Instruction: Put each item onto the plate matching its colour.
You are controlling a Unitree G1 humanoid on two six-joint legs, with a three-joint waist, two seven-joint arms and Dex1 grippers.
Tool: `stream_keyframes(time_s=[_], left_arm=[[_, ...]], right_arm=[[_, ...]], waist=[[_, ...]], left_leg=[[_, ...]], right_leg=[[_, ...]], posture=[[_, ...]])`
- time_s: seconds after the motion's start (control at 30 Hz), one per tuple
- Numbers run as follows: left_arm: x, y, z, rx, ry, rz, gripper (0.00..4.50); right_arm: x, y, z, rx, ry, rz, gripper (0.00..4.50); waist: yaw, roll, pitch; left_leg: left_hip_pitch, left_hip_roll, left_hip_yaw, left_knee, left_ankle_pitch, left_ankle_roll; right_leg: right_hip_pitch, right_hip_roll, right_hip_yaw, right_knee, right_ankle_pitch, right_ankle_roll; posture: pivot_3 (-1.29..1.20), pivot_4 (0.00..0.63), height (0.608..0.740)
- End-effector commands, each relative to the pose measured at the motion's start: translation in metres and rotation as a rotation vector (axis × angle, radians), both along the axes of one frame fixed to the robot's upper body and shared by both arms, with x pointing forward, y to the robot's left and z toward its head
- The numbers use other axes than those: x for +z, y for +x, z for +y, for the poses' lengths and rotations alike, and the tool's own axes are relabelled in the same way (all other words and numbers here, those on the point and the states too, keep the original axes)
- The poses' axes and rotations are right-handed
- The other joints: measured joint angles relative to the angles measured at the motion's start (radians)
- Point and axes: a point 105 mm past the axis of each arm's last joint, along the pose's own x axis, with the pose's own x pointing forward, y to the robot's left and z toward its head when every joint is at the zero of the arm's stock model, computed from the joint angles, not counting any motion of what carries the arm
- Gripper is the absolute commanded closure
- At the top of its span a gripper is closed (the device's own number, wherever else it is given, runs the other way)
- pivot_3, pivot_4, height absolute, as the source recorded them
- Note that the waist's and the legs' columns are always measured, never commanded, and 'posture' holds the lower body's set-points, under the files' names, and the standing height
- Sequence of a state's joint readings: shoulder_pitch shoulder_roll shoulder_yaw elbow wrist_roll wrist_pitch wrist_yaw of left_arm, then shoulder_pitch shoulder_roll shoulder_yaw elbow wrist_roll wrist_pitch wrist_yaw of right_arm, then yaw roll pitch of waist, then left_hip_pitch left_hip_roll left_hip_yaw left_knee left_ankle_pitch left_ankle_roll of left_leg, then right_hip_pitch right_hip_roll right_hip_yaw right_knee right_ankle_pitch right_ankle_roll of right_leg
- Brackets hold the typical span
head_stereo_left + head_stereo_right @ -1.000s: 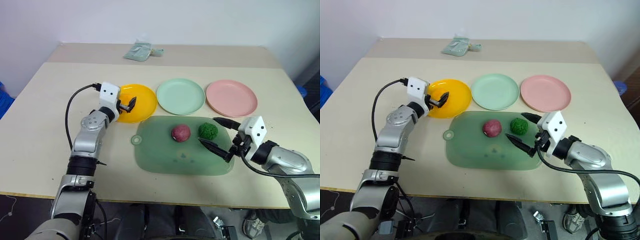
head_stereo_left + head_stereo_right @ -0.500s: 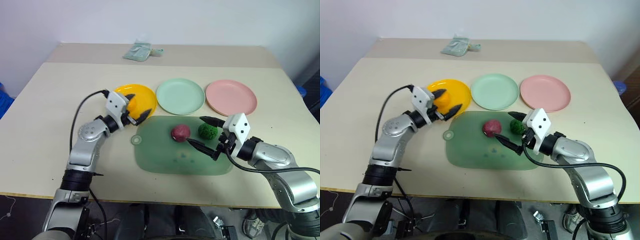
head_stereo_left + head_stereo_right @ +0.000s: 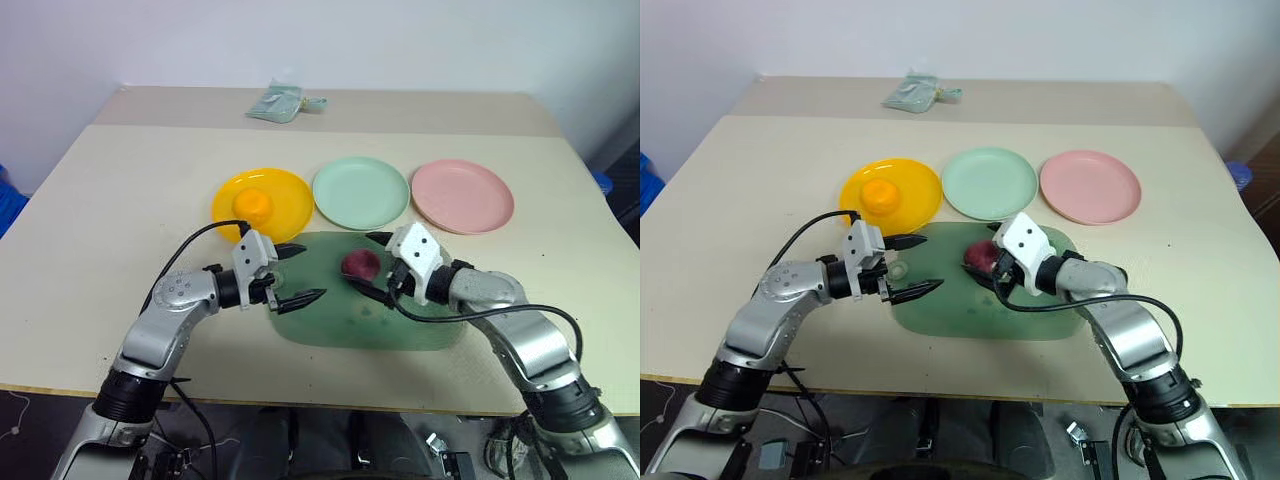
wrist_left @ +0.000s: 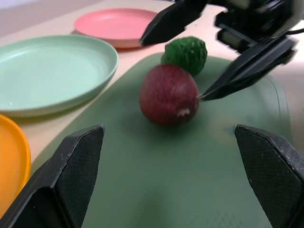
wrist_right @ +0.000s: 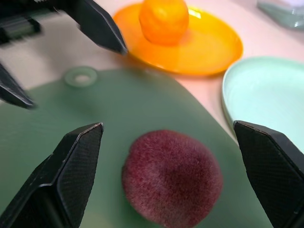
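The orange ball (image 3: 253, 204) rests on the yellow plate (image 3: 285, 190). The mint green plate (image 3: 361, 192) and the pink plate (image 3: 463, 196) stand empty to its right. On the green board (image 3: 340, 325) lies the maroon ball (image 3: 358, 267). My right gripper (image 3: 362, 261) is open, one finger on each side of the maroon ball (image 5: 173, 180) without touching it. The bumpy green ball (image 4: 185, 54) sits just to the right of the maroon one. My left gripper (image 3: 312, 270) is open and empty over the board's left end, pointing at the maroon ball (image 4: 168, 95).
A pale green pouch (image 3: 283, 101) lies at the table's far edge. The board's small ring tab (image 3: 898, 270) sits under my left gripper. The two grippers face each other closely over the board.
My left gripper drew back from the yellow plate, leaving the orange ball there, and swung right over the board. My right gripper slid left past the green ball to straddle the maroon ball.
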State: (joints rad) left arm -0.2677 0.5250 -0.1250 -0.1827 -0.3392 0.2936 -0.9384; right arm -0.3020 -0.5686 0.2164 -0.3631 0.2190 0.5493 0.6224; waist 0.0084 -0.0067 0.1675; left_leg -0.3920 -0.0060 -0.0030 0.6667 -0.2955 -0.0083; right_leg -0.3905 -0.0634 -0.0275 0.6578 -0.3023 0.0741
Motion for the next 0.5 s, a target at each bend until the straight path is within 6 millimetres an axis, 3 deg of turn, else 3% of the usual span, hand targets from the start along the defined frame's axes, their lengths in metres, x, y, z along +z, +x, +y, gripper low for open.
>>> stream_keyframes(time_s=[0.03,0.2,0.3,0.4,0.5], left_arm=[[0.007,-0.001,0.009,0.016,-0.008,-0.043,0.0],[0.0,-0.001,0.018,0.036,-0.003,-0.038,0.0],[-0.002,-0.002,0.019,0.038,-0.002,-0.038,0.0],[-0.002,-0.003,0.018,0.037,-0.002,-0.039,0.0],[-0.002,-0.003,0.017,0.038,-0.003,-0.04,0.0]], right_arm=[[0.006,0.0,0.003,0.006,-0.005,-0.022,0.87],[0.012,-0.001,0.003,0.017,-0.012,-0.059,3.27],[0.032,0.003,0.001,0.015,0.018,-0.129,3.27],[0.061,0.02,-0.012,-0.065,0.096,-0.166,3.27],[0.066,0.019,-0.016,-0.032,0.108,-0.14,3.27]], waist=[[0.001,0.0,0.0],[0.0,0.0,0.0],[0.0,0.0,0.0],[-0.002,0.0,0.0],[-0.001,0.0,0.0]], left_leg=[[0.0,0.0,0.0,0.0,0.0,0.0],[0.0,0.0,0.0,0.0,0.0,0.0],[0.0,0.0,0.0,0.0,0.0,0.0],[0.0,0.0,0.0,0.0,0.0,0.0],[0.0,0.0,0.0,0.0,0.0,0.0]], right_leg=[[0.0,0.0,0.0,0.0,0.0,0.0],[0.0,0.0,0.0,0.0,0.0,0.0],[0.0,0.0,0.0,0.0,0.0,0.0],[0.0,0.0,0.0,0.0,0.0,0.0],[0.0,0.0,0.0,0.0,0.0,0.0]], posture=[[0.0,0.15,0.74],[0.0,0.15,0.74],[0.0,0.15,0.74],[0.0,0.15,0.74],[0.0,0.15,0.74]])
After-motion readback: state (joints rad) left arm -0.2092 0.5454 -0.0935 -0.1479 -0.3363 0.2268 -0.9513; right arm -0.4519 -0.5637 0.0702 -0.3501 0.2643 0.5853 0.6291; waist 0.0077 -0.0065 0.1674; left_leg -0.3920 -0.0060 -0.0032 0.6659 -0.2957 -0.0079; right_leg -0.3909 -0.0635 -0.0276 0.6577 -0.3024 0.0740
